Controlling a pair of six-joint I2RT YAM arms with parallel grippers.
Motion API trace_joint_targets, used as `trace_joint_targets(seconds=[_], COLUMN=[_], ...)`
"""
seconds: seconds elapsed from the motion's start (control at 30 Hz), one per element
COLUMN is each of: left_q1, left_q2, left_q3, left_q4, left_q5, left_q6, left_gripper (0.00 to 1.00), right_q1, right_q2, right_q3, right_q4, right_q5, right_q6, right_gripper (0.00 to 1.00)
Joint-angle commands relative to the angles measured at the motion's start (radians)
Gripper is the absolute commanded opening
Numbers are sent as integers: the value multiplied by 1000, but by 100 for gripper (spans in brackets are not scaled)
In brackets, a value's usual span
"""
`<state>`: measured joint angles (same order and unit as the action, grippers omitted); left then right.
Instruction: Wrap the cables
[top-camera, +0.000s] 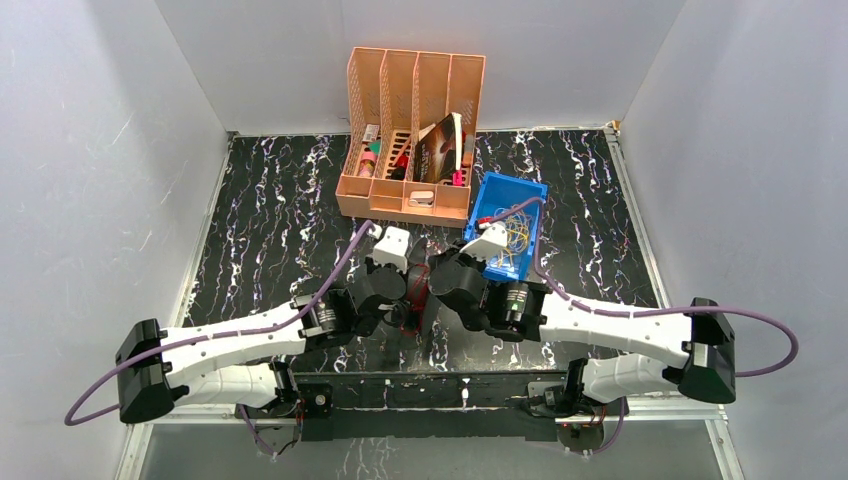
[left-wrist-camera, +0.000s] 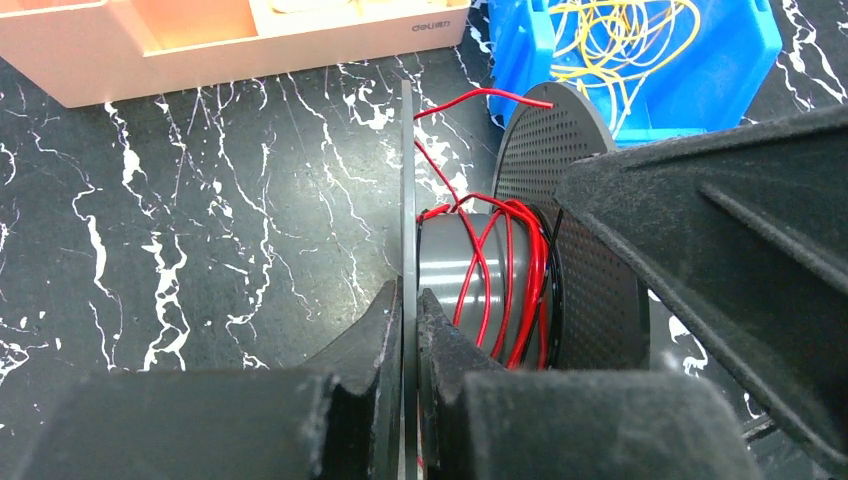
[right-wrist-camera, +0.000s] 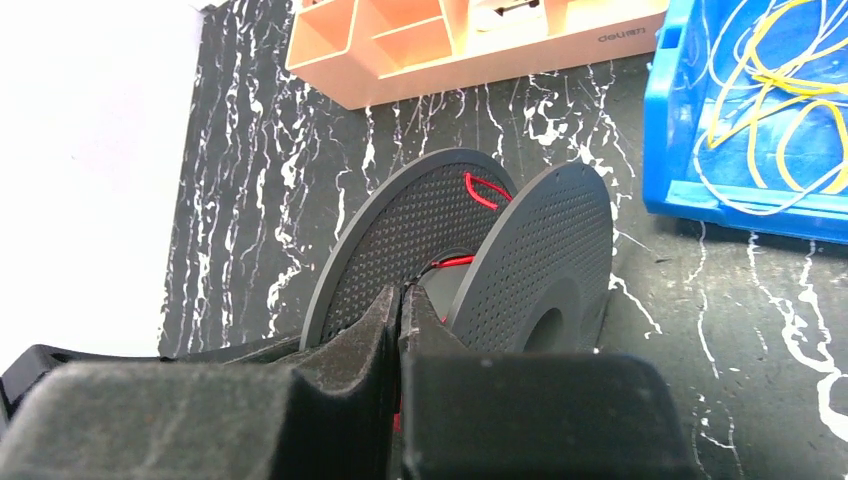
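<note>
I have the left gripper (left-wrist-camera: 408, 302) clamped tight on the edge of one spool (left-wrist-camera: 452, 275) disc. The right gripper (right-wrist-camera: 402, 297) is pinched closed beside the spool, with the red cable (left-wrist-camera: 540, 275) running into its tips. The red cable sits in several loose turns round the core, one end poking up free. Yellow cables (right-wrist-camera: 770, 90) lie tangled in the blue bin (right-wrist-camera: 670, 150), just beyond the spool.

The left arm (top-camera: 232, 346) and right arm (top-camera: 612, 320) are white-shelled, black-jointed, trailing purple cords (top-camera: 340, 265).
</note>
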<state>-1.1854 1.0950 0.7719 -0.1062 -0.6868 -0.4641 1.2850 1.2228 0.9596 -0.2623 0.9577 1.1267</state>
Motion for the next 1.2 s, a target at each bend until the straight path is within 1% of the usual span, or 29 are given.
trace_joint_targets(seconds=[0.0,0.03,0.17,0.3,0.43,0.57,0.73,0.8,0.93,1.17], left_q1=[-13,-12,-12,-13,-13,-12,-13,-13,-13,-12], left_q2=[-22,-28,-55,-89,-111,-129,-187,-221,-290,-367], left_q3=[-38,-41,-45,-45,-31,-18,-24,-32,-56,-93], left_q4=[-85,-80,-75,-76,-104,-137,-162,-171,-177,-170], left_q5=[92,110,175,233,309,416,521,574,615,666], left_q6=[78,99,189,287,361,429,507,548,609,641], left_gripper=[0,0,0,0,0,0,0,0,0,0], right_q1=[-20,-23,-31,-41,-55,-65,-75,-80,-95,-148], right_q2=[-56,-66,-123,-189,-249,-308,-363,-385,-427,-444], right_q3=[-1,-11,-59,-100,-122,-134,-159,-173,-223,-329], right_q4=[-44,-28,9,-3,-44,-84,-130,-143,-145,-108], right_q5=[57,44,-36,-102,-175,-243,-319,-350,-421,-540], right_q6=[-27,-53,-139,-190,-249,-318,-388,-403,-418,-405], right_gripper=[4,0,0,0,0,0,0,0,0,0])
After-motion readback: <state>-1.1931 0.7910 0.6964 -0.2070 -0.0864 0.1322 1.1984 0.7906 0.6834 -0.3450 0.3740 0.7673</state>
